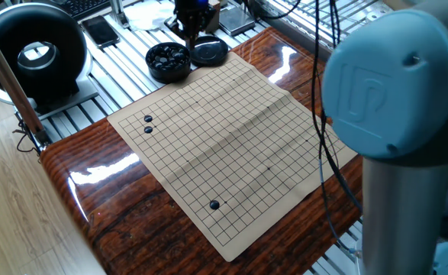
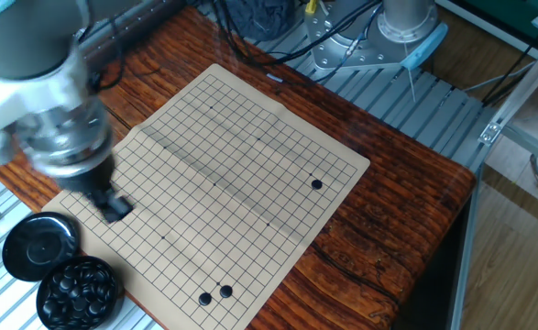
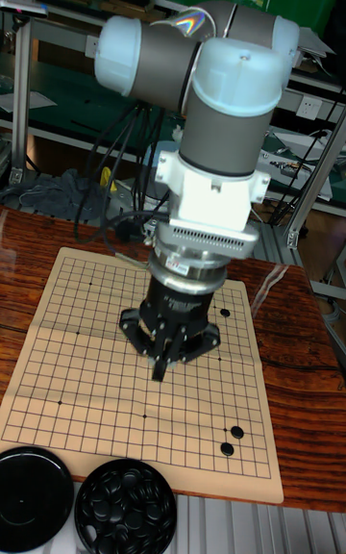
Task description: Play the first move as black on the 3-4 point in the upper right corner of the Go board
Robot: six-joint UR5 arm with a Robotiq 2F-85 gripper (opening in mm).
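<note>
Item: board point(image 2: 215, 183). Tan sheet with a black grid, lying flat on the wooden worktop point(image 2: 388, 229), creased across its middle. Three black stones lie on it: a pair point(image 2: 214, 295) side by side near one edge, touching or nearly so, and a single stone point(image 2: 316, 184) well apart near the opposite side. In one fixed view the pair point(image 1: 147, 124) sits at the board's left and the single stone point(image 1: 214, 205) toward the near edge.

Item: bowl point(image 2: 79, 291). Round, black, full of black stones, standing off the board beyond its corner on the slatted metal surface. In the tall fixed view it point(image 3: 125, 516) sits at the bottom of the picture, just below the board's near edge.

Item: lid point(image 2: 38, 246). Round, black, lying flat just beside the bowl, near the board's corner. In one fixed view lid point(image 1: 208, 52) and bowl point(image 1: 168, 60) stand together at the board's far corner.

Item: hand point(image 2: 113, 207). Dark, pointing down, above the board's corner region near the lid and bowl; blurred in the other fixed view. In the tall fixed view the hand point(image 3: 160, 366) shows its fingers drawn close together at the tip; whether a stone is between them cannot be told. No contact with the board is discernible.

Item: arm point(image 3: 216, 150). Grey and pale blue, standing over the board.
</note>
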